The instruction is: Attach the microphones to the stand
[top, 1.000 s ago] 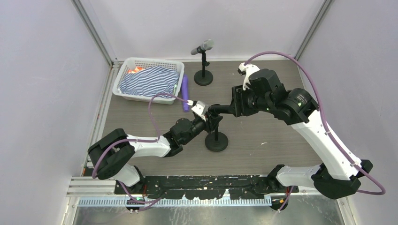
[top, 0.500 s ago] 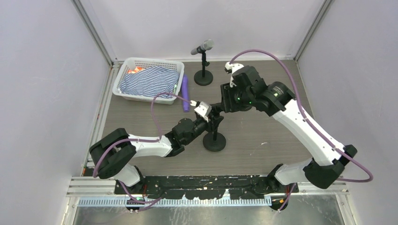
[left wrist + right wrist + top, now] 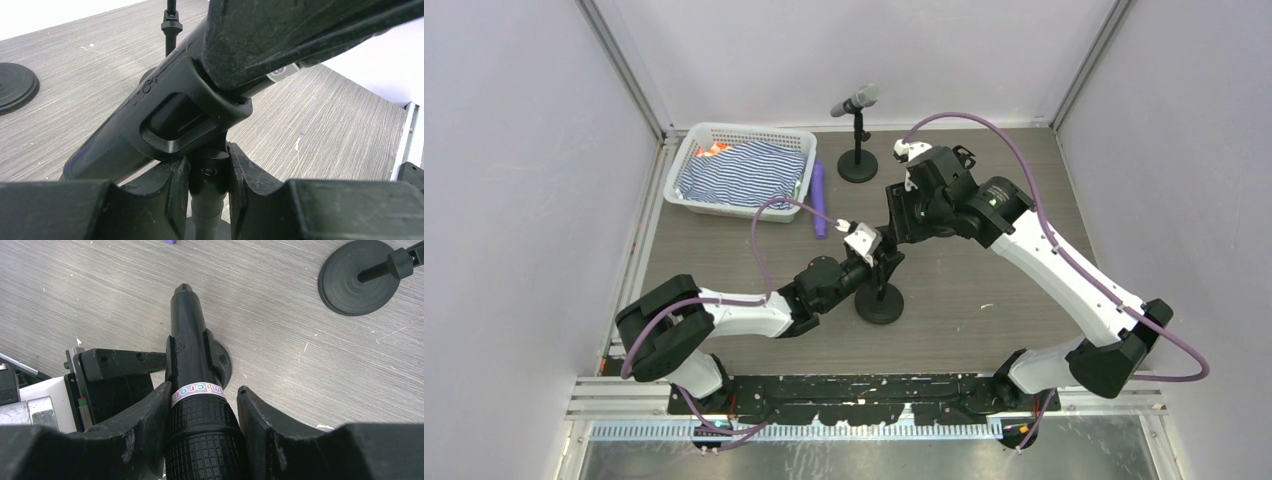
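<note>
Right gripper (image 3: 205, 392) first: its jaws are clamped snug on the black mic (image 3: 192, 345). The pads sit on the mesh head just behind the label band, which gives me leverage along its length. The mic's tail points forward and down through the clip (image 3: 172, 122). The body looks seated there, though I can't tell if it's fully home.

Left gripper (image 3: 209, 172) is nearly closed on the stand (image 3: 879, 302), pinching the stem right under the clip's pivot. I read that as a brace, so the stand won't tip or swivel while the other arm pushes.

The right arm arches high from its base, wrist folded back over the stand from behind and to the right, fingers aimed down. The left arm lies low and stretched out, coming at the stand from the near left.

Further out, the silver mic (image 3: 856, 100) is already clipped on the far stand (image 3: 857, 170), behind the stand. A purple tube (image 3: 818, 198) lies flat on the table (image 3: 964, 280), behind and left of the stand. It's just beside the basket (image 3: 754, 129) holding a striped cloth (image 3: 744, 170).
</note>
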Controlling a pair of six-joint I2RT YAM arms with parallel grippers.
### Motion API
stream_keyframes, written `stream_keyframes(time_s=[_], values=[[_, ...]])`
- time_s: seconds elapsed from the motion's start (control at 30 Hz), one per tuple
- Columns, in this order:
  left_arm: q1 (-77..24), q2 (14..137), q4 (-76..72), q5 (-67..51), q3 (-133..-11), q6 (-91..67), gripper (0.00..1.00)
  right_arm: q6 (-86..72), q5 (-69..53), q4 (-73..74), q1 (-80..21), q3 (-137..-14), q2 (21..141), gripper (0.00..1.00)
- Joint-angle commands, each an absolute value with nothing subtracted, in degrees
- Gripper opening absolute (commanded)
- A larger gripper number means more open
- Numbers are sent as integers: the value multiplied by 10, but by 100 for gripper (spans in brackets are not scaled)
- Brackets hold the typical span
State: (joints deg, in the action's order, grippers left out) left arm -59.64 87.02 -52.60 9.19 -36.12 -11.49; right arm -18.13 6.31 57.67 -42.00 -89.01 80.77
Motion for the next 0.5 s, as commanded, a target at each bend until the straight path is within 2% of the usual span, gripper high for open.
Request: stream_keyframes(time_s=[0.0, 0.03, 0.07, 0.13, 0.27, 0.33, 0.47], values=[[-631, 861, -581, 45, -376, -98, 0, -179, 83, 590, -423, -853, 814, 1], [-630, 861, -581, 50, -373, -98, 0, -179, 81, 588, -423, -856, 801, 5], [-628, 860, -582, 51, -370, -97, 0, -180, 76, 582, -423, -858, 785, 14], [-627, 859, -581, 52, -365, -90, 0, -181, 65, 569, -423, -861, 755, 39], [-628, 860, -606, 34, -345, -71, 0, -179, 42, 528, -422, -870, 691, 72], [-628, 863, -619, 14, -332, -65, 0, -178, 30, 498, -422, -870, 657, 82], [-628, 865, -658, -26, -294, -65, 0, -177, 24, 384, -423, -816, 568, 85]])
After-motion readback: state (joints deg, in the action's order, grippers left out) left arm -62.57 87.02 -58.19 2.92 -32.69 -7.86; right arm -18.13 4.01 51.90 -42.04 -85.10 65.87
